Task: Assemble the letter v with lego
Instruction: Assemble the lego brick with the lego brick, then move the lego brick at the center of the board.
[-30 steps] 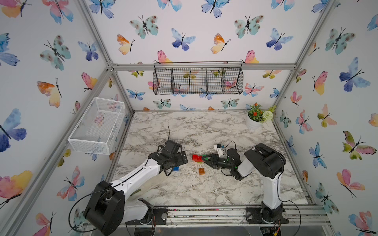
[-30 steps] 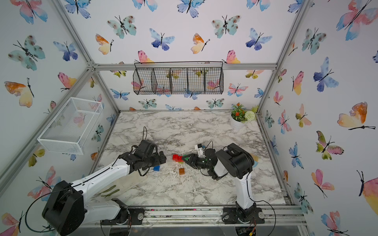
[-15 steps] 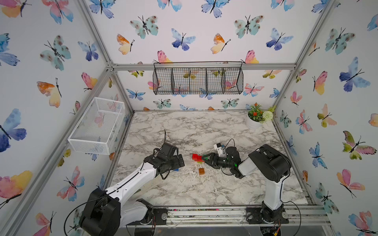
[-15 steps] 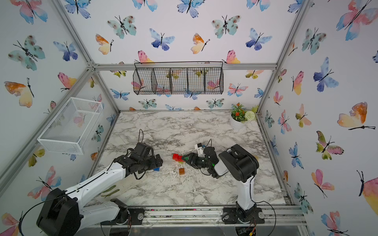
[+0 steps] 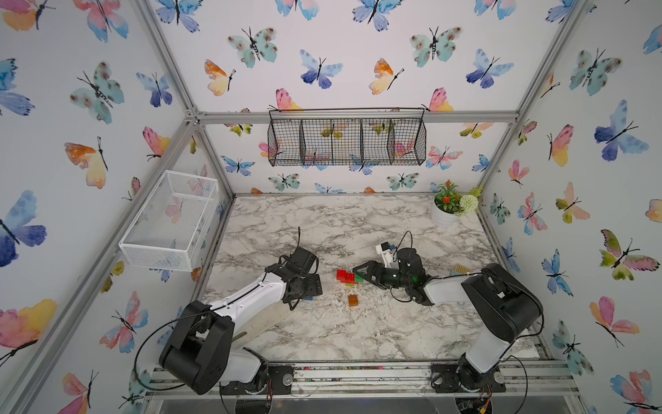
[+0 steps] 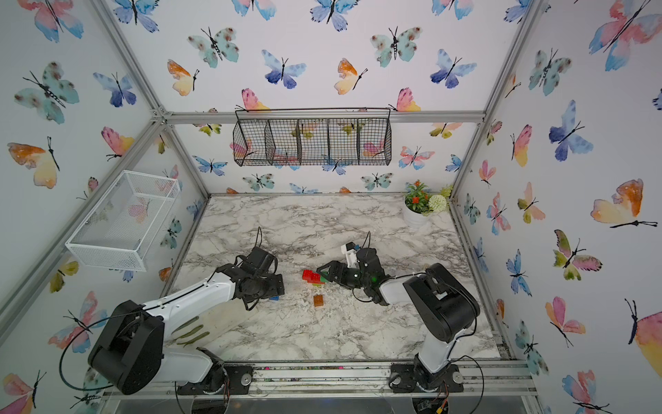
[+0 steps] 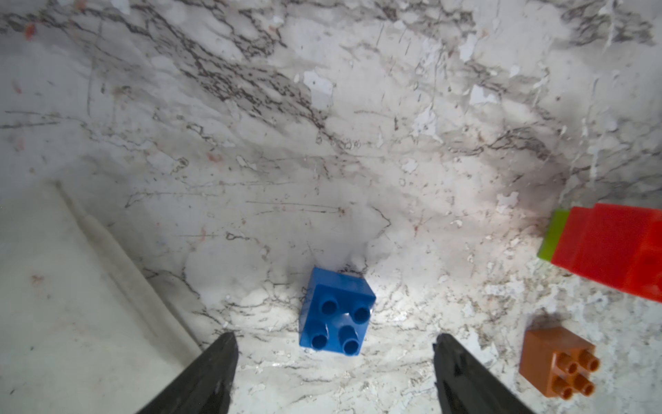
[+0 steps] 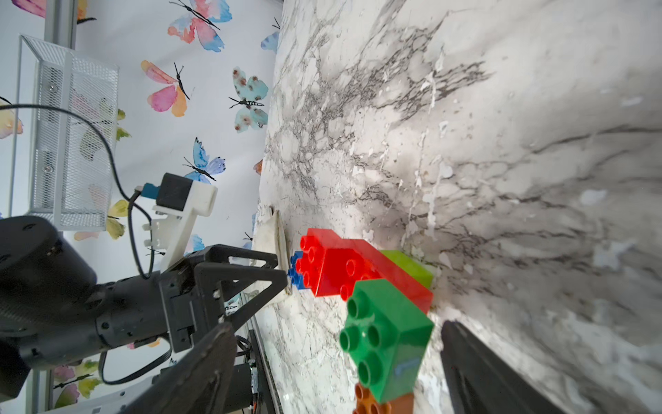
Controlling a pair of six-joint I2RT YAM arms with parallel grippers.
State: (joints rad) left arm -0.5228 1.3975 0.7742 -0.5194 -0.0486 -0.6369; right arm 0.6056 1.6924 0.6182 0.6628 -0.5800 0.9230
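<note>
Shown on the marble desk, the letter is only partly built. The right tool is spread wide about the dark green brick, with nothing gripped. The loose blue brick is straddled, untouched, by the open left tool. A partial cluster of red, lime and dark green is seen mid-desk, with the orange brick near it, unattached. The bricks are judged light, rigid and slippery, best pinched across flat side walls
</note>
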